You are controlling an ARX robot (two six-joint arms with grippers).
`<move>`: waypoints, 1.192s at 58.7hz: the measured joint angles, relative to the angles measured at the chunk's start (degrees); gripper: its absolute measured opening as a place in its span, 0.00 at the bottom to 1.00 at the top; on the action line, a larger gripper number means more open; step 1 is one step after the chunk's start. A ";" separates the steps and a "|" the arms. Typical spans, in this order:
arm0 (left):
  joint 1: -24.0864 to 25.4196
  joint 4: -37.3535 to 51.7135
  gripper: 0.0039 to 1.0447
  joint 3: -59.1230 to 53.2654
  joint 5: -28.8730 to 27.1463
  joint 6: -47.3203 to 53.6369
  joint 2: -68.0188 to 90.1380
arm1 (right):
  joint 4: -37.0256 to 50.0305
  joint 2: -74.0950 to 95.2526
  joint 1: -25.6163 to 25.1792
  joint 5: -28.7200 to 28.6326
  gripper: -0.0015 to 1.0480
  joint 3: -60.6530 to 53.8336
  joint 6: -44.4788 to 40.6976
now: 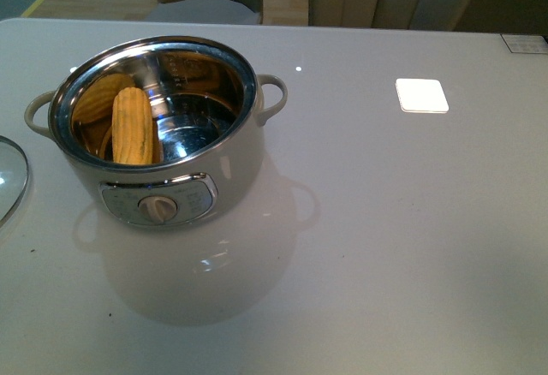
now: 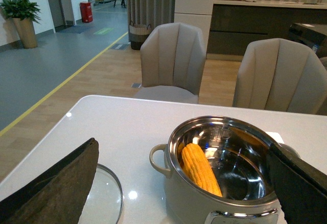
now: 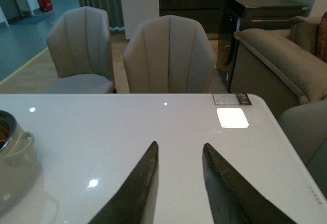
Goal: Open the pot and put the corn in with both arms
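We see cream electric pot on glossy white table, lid off: polished steel bowl, two loop handles, silver panel with round dial. Corn cob inside pot, ribbed yellow-orange, tapered, leaning against inner wall (steel mirrors it). Glass lid flat on table just left of pot. Left gripper: matte black fingers spread wide, holding nothing. Right gripper: fingers narrowly parted, empty, above bare table, well apart from pot.
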 joint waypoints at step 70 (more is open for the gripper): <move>0.00 -0.02 0.94 0.00 0.00 0.00 0.00 | -11.85 -17.92 15.65 14.88 0.54 -4.28 0.39</move>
